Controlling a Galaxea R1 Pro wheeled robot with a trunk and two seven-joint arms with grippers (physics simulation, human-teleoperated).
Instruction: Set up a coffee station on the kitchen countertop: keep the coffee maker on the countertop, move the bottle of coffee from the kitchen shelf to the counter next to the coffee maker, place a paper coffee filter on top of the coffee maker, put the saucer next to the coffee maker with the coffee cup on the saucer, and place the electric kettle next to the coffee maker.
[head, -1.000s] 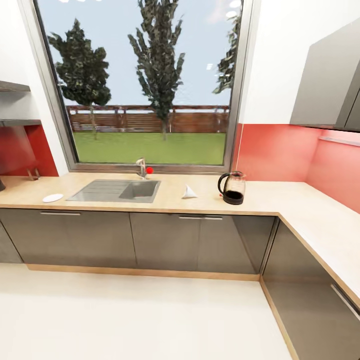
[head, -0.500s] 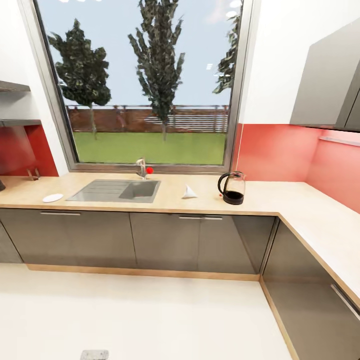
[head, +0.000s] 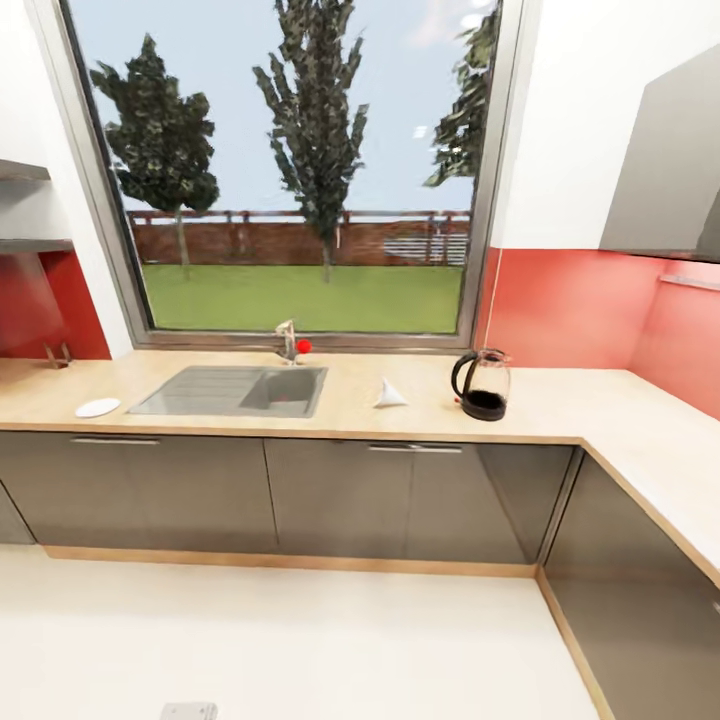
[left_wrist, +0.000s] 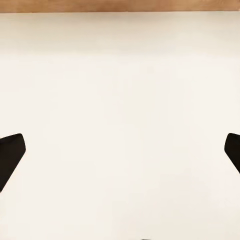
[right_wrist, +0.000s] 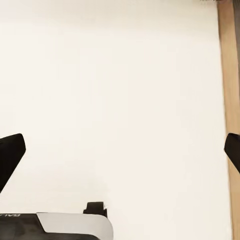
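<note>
The light-wood countertop (head: 350, 400) runs under the window and turns along the right wall. On it the dark glass electric kettle (head: 482, 385) stands right of the sink. A white paper coffee filter (head: 390, 395) lies between the sink and the kettle. The white saucer (head: 97, 407) sits at the counter's left end. My left gripper (left_wrist: 120, 155) is open over the pale floor, its black fingertips (left_wrist: 11, 157) wide apart. My right gripper (right_wrist: 120, 155) is open too, above the floor beside a wooden plinth strip (right_wrist: 227, 115).
A steel sink (head: 235, 390) with a tap and a red knob (head: 303, 346) is set in the counter. Grey cabinet fronts (head: 340, 490) stand below, a grey wall cabinet (head: 665, 170) hangs at the right. Pale floor (head: 280, 640) lies before the cabinets. My base (right_wrist: 55, 227) shows in the right wrist view.
The head view has shifted: the counter, sink, filter and kettle sit slightly lower and further right in the picture, and the left end of the counter shows less.
</note>
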